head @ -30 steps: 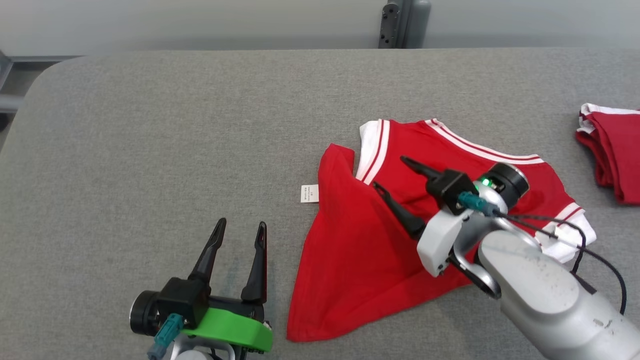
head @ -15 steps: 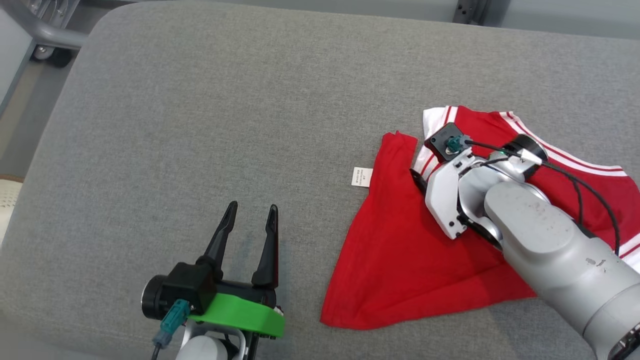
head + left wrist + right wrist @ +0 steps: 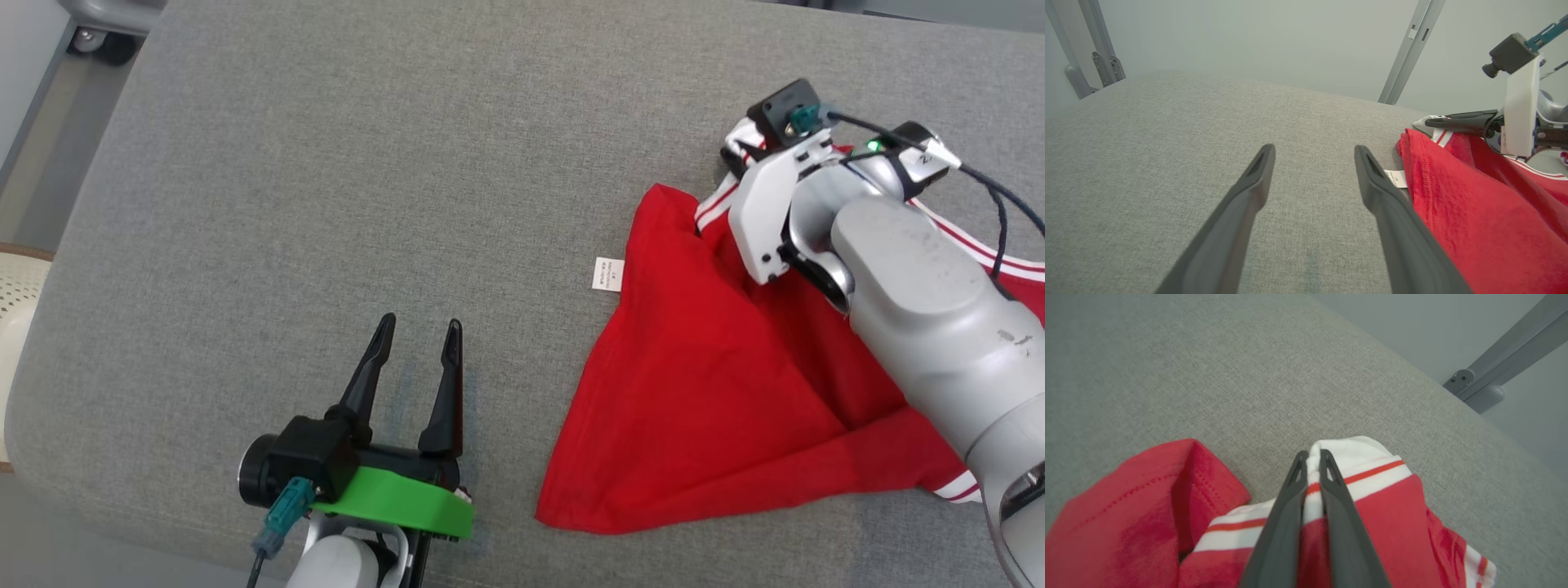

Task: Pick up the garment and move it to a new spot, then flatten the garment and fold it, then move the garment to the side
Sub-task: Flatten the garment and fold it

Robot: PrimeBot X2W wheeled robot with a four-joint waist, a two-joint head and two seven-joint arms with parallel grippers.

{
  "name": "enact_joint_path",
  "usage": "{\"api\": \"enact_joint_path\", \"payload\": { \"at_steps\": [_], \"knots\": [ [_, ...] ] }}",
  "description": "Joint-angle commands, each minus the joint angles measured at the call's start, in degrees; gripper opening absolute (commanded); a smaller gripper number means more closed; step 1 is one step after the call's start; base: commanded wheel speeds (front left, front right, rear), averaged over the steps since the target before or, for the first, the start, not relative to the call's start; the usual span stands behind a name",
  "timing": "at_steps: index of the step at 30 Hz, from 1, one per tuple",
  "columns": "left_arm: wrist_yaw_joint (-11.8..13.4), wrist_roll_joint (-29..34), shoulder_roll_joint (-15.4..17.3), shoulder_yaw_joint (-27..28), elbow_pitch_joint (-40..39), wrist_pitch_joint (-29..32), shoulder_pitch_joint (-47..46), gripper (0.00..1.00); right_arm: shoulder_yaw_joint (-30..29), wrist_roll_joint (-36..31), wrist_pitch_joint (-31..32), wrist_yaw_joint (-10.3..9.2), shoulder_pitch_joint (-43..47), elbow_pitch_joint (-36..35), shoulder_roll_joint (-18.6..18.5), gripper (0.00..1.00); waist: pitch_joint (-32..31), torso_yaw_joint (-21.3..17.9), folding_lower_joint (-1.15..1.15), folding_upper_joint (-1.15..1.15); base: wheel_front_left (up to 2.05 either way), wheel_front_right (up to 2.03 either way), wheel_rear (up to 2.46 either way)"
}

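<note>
A red garment (image 3: 718, 392) with white striped trim lies crumpled on the right of the grey table (image 3: 326, 204). My right gripper (image 3: 1312, 455) is shut on the garment's (image 3: 1384, 514) white-and-red striped sleeve cuff, pinched between both fingers. In the head view the right gripper (image 3: 729, 163) sits at the garment's far corner, its fingertips mostly hidden under the wrist. My left gripper (image 3: 416, 331) stands open over bare table, left of the garment, with nothing between its fingers. In the left wrist view the left gripper (image 3: 1314, 151) has the garment (image 3: 1474, 220) to its right.
A small white label (image 3: 608, 273) sticks out from the garment's left edge. The table's rounded left edge (image 3: 33, 343) drops to the floor, where a cart wheel (image 3: 102, 45) and a pale perforated object (image 3: 20, 278) stand. Metal posts (image 3: 1408, 49) rise behind the table.
The head camera has turned left and down. My right gripper went from open above the shirt to shut on the striped sleeve cuff at its far corner. The left gripper moved only a little.
</note>
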Motion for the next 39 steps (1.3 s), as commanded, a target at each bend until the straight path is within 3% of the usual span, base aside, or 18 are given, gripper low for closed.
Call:
{"api": "enact_joint_path", "payload": {
  "at_steps": [1, 7, 15, 22, 23, 24, 32, 39],
  "knots": [
    [0.28, -0.21, 0.05, -0.17, -0.21, 0.01, -0.96, 1.0, -1.3, -0.49, -1.27, -0.1, -1.68, 1.17, 0.51, 0.0, 0.42, 0.43, 0.0, 0.0, 0.0, 0.0, 0.0],
    [0.58, -1.13, 0.06, -1.34, -0.63, 0.01, -2.11, 1.0, -7.41, -3.6, -6.14, -0.09, -9.15, 8.14, 0.8, 0.0, 1.7, 2.44, 0.0, 0.0, 0.0, 0.0, 0.0],
    [1.29, -2.03, 0.06, -2.1, -0.96, 0.01, -2.89, 1.0, -16.09, -10.02, -13.79, -0.1, -18.94, 17.67, -2.18, 0.0, 2.97, 5.27, 0.0, 0.0, 0.0, 0.0, 0.0],
    [1.58, -1.6, 0.05, -2.11, -1.15, 0.01, -3.23, 1.0, -23.28, -15.46, -17.65, -0.09, -19.93, 20.57, -1.33, 0.0, 3.7, 5.17, 0.0, 0.0, 0.0, 0.0, 0.0],
    [1.64, -1.45, 0.05, -1.91, -1.26, 0.01, -3.34, 1.0, -24.54, -15.91, -17.99, -0.1, -19.29, 20.78, -0.93, 0.31, 3.83, 4.81, 0.0, 0.0, 0.0, 0.0, 0.0],
    [1.63, -1.3, 0.05, -1.81, -1.36, 0.01, -3.45, 1.0, -25.61, -16.36, -18.45, -0.1, -18.88, 20.9, -0.8, 1.0, 3.94, 4.45, 0.0, 0.0, 0.0, 0.0, 0.0],
    [1.08, 1.18, 0.07, 0.05, -1.68, 0.0, -2.93, 1.0, -29.32, -18.81, -22.07, -0.1, -14.64, 17.24, 2.85, 1.0, 3.09, -0.88, 0.0, 0.0, 0.0, 0.0, 0.0],
    [0.39, 4.06, 0.08, 2.98, -2.01, 0.01, -1.55, 1.0, -32.71, -16.12, -22.2, -0.1, 1.32, -5.61, 3.88, 1.0, 0.38, -7.55, 0.0, 0.0, 0.0, 0.0, 0.0]
  ]
}}
